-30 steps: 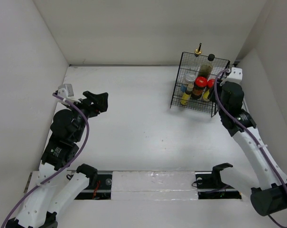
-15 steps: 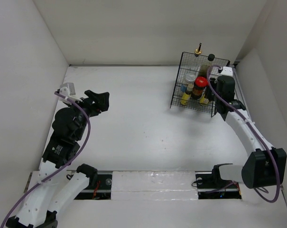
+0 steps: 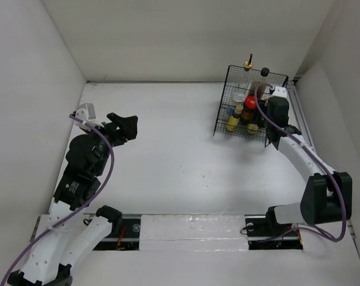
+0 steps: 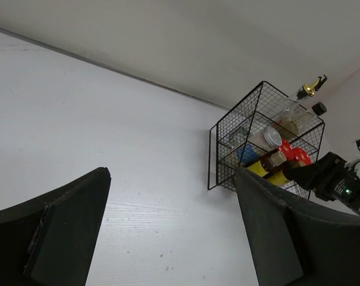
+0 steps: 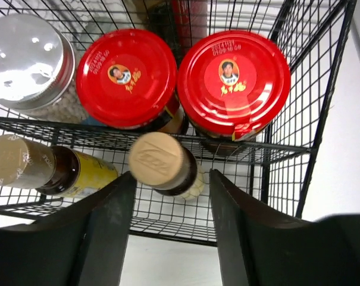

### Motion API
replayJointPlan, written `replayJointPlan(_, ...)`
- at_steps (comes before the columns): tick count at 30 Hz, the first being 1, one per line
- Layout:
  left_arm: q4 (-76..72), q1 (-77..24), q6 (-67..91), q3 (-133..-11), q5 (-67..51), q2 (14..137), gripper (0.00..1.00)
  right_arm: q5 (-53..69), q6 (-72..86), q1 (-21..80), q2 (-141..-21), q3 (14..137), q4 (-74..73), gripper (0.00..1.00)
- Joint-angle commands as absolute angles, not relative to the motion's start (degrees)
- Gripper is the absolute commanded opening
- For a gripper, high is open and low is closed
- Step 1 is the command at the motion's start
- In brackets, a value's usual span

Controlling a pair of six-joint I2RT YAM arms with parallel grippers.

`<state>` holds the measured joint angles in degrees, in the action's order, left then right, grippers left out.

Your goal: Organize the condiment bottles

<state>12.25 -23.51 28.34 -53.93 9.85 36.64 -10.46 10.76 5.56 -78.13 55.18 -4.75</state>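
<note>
The condiment bottles stand in a black wire basket (image 3: pixel 222 113). In the right wrist view I look down on two red-lidded jars (image 5: pixel 126 77) (image 5: pixel 233 74), the silver-topped shaker (image 5: pixel 25 62) and two tiny yellow-labelled bottles (image 5: pixel 157 159) (image 5: pixel 25 164). My right gripper (image 5: pixel 174 177) is open above the basket's near right corner, its fingers to either side of one tiny bottle's tan cap. The gold-spouted bottle (image 3: pixel 249 62) and the black-capped bottle (image 3: pixel 265 72) stand at the back. My left gripper (image 3: pixel 123 125) is open and empty, far to the left.
The basket (image 4: pixel 218 149) sits at the table's far right corner, close to the right wall. White walls enclose the table on three sides. In the left wrist view the right gripper (image 4: pixel 328 176) shows at the basket's near right side.
My right gripper has come down over the basket's near right corner. The left arm has hardly moved.
</note>
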Motion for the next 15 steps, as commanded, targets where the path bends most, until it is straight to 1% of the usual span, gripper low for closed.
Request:
replayJointPlan(1,10.11,-23.29,27.51,-54.05,8.62,36.65,0.82,-10.11,11.69,5.19,-75.60,54.32,-2.11,0.66)
replayJointPlan(4,10.11,-23.29,27.51,-54.05,8.09,37.18,0.84,-10.11,11.69,5.19,-73.05,54.32,-2.11,0.79)
replayJointPlan(5,10.11,-23.29,26.99,-54.05,8.09,37.18,0.84,-10.63,11.69,5.19,-71.99,54.32,-2.11,0.89)
replayJointPlan(7,10.11,-23.29,26.98,-54.58,7.56,37.18,0.85,-10.63,12.21,5.71,-68.30,54.32,-2.11,0.98)
replayJointPlan(8,10.11,-23.29,26.98,-54.58,7.56,37.18,0.87,-10.63,12.22,5.71,-67.16,54.32,-2.72,1.00)
replayJointPlan(11,10.11,-23.29,26.98,-54.58,7.56,37.18,0.93,-10.63,12.22,6.32,-62.06,55.72,-5.36,1.00)
replayJointPlan(15,10.11,-23.29,26.98,-54.58,7.03,37.71,0.95,-9.76,10.99,8.52,-55.91,57.83,-7.81,1.00)
